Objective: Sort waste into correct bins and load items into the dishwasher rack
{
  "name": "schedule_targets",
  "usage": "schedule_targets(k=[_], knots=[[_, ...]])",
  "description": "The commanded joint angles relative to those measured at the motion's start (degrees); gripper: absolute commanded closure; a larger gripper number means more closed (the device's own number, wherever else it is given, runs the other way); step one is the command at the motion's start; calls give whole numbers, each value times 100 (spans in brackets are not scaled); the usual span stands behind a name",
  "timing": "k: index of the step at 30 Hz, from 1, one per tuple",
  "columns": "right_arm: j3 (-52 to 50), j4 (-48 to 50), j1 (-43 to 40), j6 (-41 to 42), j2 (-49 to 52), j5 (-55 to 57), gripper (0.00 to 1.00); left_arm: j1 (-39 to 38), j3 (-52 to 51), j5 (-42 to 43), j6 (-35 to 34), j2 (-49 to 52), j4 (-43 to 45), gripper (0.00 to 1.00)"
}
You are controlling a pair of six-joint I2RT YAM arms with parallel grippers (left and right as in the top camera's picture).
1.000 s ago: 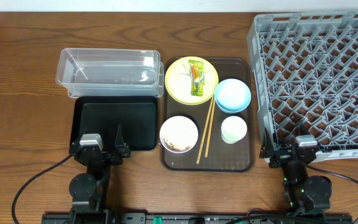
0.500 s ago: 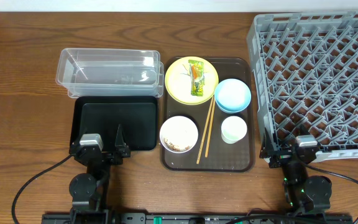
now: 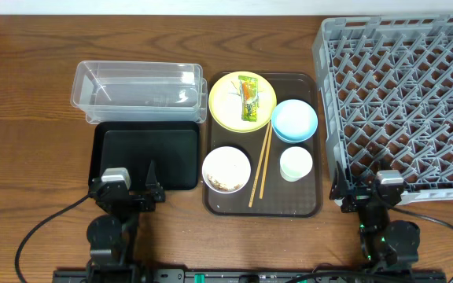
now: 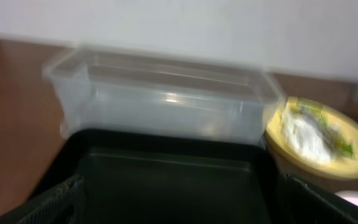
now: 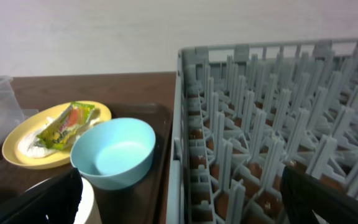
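Note:
The snack wrapper [image 3: 248, 97] and a white tissue [image 3: 233, 94] lie on the yellow plate [image 3: 225, 112]. The blue bowl [image 3: 294, 120], the white bowl [image 3: 226, 163] with brownish rice scraps, the pale cup [image 3: 296, 163] and the chopsticks [image 3: 261, 161] sit on the brown tray [image 3: 262, 204]. The clear tub [image 3: 136, 90] and black tray [image 3: 144, 157] lie to the left, the grey rack [image 3: 403, 102] to the right. My left gripper [image 3: 128, 189] is open and empty at the black tray's near edge [image 4: 166, 174]. My right gripper [image 3: 372, 192] is open and empty at the rack's near left corner [image 5: 272, 124].
The left wrist view shows the tub [image 4: 166, 99] behind the black tray and the plate [image 4: 353, 163] at the right. The right wrist view shows the blue bowl [image 5: 114, 152], the wrapper [image 5: 64, 127] and the cup's rim [image 5: 89, 205]. Bare wooden table surrounds everything.
Both arms have shifted very slightly. Nothing else has moved.

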Motion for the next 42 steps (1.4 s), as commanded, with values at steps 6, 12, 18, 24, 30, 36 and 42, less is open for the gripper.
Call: schedule_targets(k=[6, 12, 18, 24, 30, 36, 42], knots=[[1530, -699, -90, 236, 1543, 142, 1, 13, 1816, 20, -68, 1683, -1222, 2], [3014, -1843, -90, 160, 3309, 175, 1, 13, 3547, 188, -203, 3519, -2763, 2], [4513, -3383, -90, -24, 4885, 315, 1, 13, 5243, 400, -205, 5086, -4385, 2], [5090, -3786, -90, -26, 5705, 354, 1, 13, 5740, 1099, -332, 5696, -4264, 2], [5090, -3746, -90, -24, 5731, 398, 1, -197, 5963, 1423, -426, 6155, -3246, 0], [5090, -3744, -90, -24, 5731, 398, 1, -970, 6913, 688, -98, 7241, -2728, 1], [5090, -3746, -90, -24, 5731, 398, 1, -1805, 7208, 608, -11, 8373, -1596, 2]])
